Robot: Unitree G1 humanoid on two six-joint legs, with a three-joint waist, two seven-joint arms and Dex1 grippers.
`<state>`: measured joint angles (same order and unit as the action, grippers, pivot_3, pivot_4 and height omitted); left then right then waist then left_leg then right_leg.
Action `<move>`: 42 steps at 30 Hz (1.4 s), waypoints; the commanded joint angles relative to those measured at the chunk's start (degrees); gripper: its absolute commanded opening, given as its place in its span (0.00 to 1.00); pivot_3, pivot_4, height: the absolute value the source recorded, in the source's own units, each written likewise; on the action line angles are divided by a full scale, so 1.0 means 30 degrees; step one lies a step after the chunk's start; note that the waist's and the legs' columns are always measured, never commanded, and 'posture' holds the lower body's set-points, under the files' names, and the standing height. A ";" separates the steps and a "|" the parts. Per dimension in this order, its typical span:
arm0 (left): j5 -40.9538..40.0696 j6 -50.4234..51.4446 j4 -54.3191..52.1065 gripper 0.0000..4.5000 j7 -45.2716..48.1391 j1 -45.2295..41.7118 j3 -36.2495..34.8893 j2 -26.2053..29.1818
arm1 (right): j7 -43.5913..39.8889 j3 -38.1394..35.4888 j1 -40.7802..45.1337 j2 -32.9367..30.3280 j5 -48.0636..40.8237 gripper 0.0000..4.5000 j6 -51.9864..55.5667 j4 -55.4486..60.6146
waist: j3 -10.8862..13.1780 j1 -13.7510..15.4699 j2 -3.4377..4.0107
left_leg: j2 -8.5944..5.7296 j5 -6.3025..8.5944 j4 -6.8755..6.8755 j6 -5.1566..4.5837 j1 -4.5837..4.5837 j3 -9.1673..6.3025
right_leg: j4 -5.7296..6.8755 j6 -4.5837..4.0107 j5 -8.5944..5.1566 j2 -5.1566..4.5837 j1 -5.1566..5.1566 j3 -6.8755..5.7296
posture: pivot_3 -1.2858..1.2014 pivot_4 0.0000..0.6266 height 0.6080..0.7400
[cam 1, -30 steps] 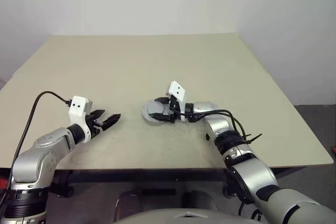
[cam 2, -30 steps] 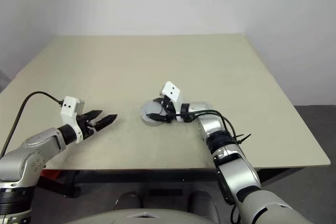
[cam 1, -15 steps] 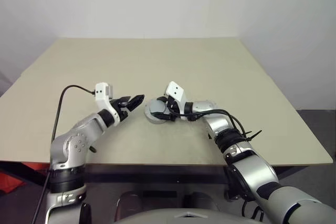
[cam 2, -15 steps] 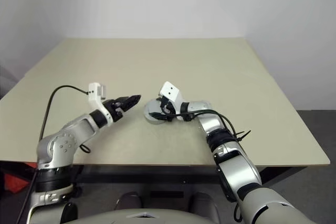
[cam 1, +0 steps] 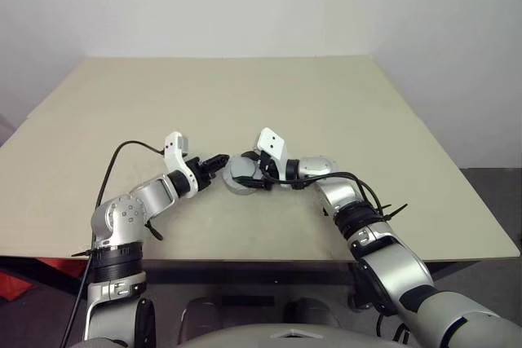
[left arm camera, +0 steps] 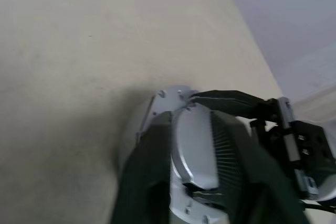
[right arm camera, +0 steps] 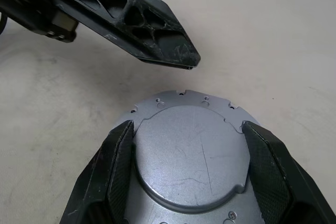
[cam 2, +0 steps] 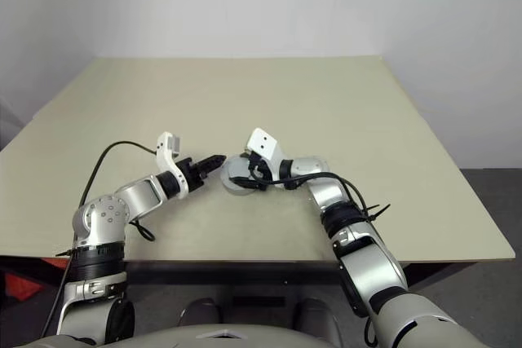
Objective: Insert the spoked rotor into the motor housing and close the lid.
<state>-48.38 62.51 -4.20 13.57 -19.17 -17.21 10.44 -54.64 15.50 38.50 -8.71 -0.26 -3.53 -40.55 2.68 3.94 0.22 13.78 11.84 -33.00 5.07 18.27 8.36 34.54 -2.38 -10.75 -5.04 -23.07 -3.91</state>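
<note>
The motor housing (cam 1: 238, 184) sits on the table near its middle, and the round grey lid (right arm camera: 194, 150) lies flat on top of it. My right gripper (cam 1: 249, 174) reaches in from the right. Its two fingers (right arm camera: 107, 174) press against opposite sides of the housing. My left gripper (cam 1: 222, 160) comes in from the left, pointing at the housing's left edge. It is partly open and empty, and its tip (right arm camera: 189, 61) stops a little short of the housing's flange (right arm camera: 178, 98). The spoked rotor is hidden.
The beige table (cam 1: 163, 103) stretches wide on all sides of the housing, with a white wall behind it. A black cable (cam 1: 122, 156) loops up from my left forearm. The table's front edge runs just under both elbows.
My left arm swung in from the table's left part to the housing's left edge, and its fingers closed partway. The right gripper stayed on the housing.
</note>
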 commanded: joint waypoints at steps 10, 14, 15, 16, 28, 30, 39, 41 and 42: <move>0.0587 0.1372 0.1085 0.01 -0.2309 -0.1646 0.0322 -0.0280 | 0.0608 0.0259 -0.0362 -0.0576 0.0799 0.70 0.0344 -0.0673 | 0.0003 -0.0015 0.0003 | -0.0001 0.0001 0.0006 -0.0002 0.0015 -0.0002 | -0.0052 0.0010 -0.0006 -0.0001 0.0002 -0.0021 | 0.52 0.00 1.00; -0.0524 0.2801 0.2172 0.01 -0.2420 -0.2525 -0.0713 -0.0581 | 0.0402 0.0267 -0.0421 -0.0674 0.0705 0.70 0.0436 -0.0416 | 0.0006 -0.0031 0.0009 | 0.0003 0.0001 0.0022 -0.0003 0.0037 -0.0002 | -0.0118 0.0012 -0.0006 0.0000 0.0002 -0.0043 | 0.52 0.00 1.00; -0.0687 0.3038 0.2307 0.01 -0.2340 -0.2626 -0.0890 -0.0607 | 0.0296 0.0275 -0.0445 -0.0709 0.0666 0.70 0.0512 -0.0312 | 0.0007 -0.0028 0.0011 | 0.0003 0.0001 0.0027 -0.0002 0.0047 -0.0002 | -0.0142 0.0012 -0.0006 0.0001 0.0002 -0.0047 | 0.52 0.00 1.00; -0.0727 0.3274 0.2395 0.01 -0.2407 -0.2685 -0.1031 -0.0620 | 0.0131 0.0280 -0.0492 -0.0764 0.0594 0.70 0.0632 -0.0102 | 0.0006 -0.0026 0.0012 | 0.0004 0.0001 0.0041 -0.0003 0.0061 -0.0002 | -0.0177 0.0012 -0.0006 0.0000 0.0002 -0.0054 | 0.52 0.00 1.00; -0.1110 0.5570 0.1902 0.01 -0.3255 -0.2494 -0.2210 -0.0823 | -0.0360 0.0093 -0.0201 -0.0886 -0.0010 0.70 0.1981 0.1263 | 0.0010 -0.0009 0.0019 | 0.0029 -0.0001 0.0125 -0.0011 0.0153 -0.0002 | -0.0267 -0.0001 0.0004 -0.0003 -0.0007 -0.0101 | 0.52 0.00 1.00; -0.1151 0.5862 0.1818 0.01 -0.3448 -0.2491 -0.2470 -0.0936 | -0.0411 0.0006 -0.0153 -0.0856 -0.0175 0.70 0.2313 0.1439 | 0.0011 -0.0007 0.0021 | 0.0029 -0.0001 0.0125 -0.0011 0.0156 -0.0002 | -0.0268 -0.0001 0.0004 -0.0004 -0.0007 -0.0102 | 0.52 0.00 1.00; -0.1272 0.6872 0.1236 0.00 -0.3706 -0.2237 -0.3076 -0.1329 | -0.2203 0.0018 -0.0314 -0.1258 -0.1410 0.93 0.4969 0.3212 | 0.0017 0.0073 0.0030 | 0.0017 0.0026 0.0122 -0.0057 0.0231 -0.0002 | -0.0278 -0.0006 0.0006 -0.0036 -0.0014 -0.0116 | 0.52 0.00 1.00; -0.1213 0.6942 0.1209 0.00 -0.3723 -0.2259 -0.3175 -0.1387 | -0.2094 -0.0012 -0.0578 -0.1264 -0.1421 0.99 0.4607 0.3671 | 0.0017 0.0049 0.0030 | 0.0015 0.0056 0.0119 -0.0107 0.0254 0.0000 | -0.0287 -0.0070 0.0042 -0.0041 -0.0016 -0.0119 | 0.52 0.00 1.00; -0.1186 0.6967 0.1215 0.00 -0.3716 -0.2277 -0.3224 -0.1405 | -0.1960 -0.0099 -0.0663 -0.1207 -0.1465 0.99 0.4490 0.3838 | 0.0017 0.0038 0.0030 | 0.0015 0.0062 0.0119 -0.0117 0.0261 0.0001 | -0.0290 -0.0066 0.0040 -0.0041 -0.0017 -0.0120 | 0.52 0.00 1.00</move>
<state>-51.78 82.87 0.31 2.75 -26.01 -26.90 6.37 -60.80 15.30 37.29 -12.30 -4.28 10.20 -30.27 2.73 4.06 0.31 13.83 12.05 -32.64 4.68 19.08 8.37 33.66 -2.54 -10.66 -5.17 -23.13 -4.28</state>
